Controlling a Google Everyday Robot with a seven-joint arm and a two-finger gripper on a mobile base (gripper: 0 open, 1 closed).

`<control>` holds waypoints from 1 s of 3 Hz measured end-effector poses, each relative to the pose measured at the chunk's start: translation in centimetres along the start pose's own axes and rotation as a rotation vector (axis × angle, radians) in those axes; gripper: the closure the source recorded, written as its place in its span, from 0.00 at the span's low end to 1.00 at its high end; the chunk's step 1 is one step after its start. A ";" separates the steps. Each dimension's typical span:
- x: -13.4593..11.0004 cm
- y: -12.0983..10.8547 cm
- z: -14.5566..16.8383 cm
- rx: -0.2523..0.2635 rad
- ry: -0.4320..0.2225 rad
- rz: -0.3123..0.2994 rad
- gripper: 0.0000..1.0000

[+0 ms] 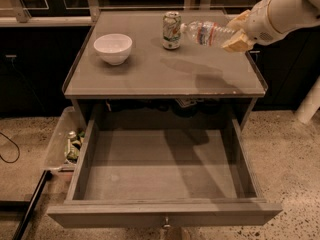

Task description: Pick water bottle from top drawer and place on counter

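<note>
The water bottle (206, 33) is clear and ribbed with a red, white and dark label. It lies nearly horizontal in the air above the back right of the counter (165, 69), cap pointing left toward the soda can. My gripper (239, 30) is shut on the bottle's base end, its tan fingers above and below it. The white arm comes in from the upper right. The top drawer (160, 174) is pulled fully open below the counter and nothing lies in it; its front panel and small knob are at the bottom edge.
A green-and-white soda can (171, 30) stands at the counter's back, just left of the bottle's cap. A white bowl (113, 48) sits at the back left. A clear plastic bin (65, 146) with cans stands on the floor left of the drawer.
</note>
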State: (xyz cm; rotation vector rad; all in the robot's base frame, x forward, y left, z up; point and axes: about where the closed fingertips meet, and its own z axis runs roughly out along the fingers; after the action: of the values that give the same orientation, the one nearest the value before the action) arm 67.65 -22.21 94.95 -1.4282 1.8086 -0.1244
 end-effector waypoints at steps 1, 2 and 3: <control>2.0 -0.2 2.2 -0.038 0.027 0.042 1.00; 3.2 0.4 4.6 -0.086 0.047 0.066 1.00; 3.4 2.1 7.2 -0.167 0.032 0.085 1.00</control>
State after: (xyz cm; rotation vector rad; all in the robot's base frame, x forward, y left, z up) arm 70.52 -21.56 87.23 -1.4684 1.9402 0.0490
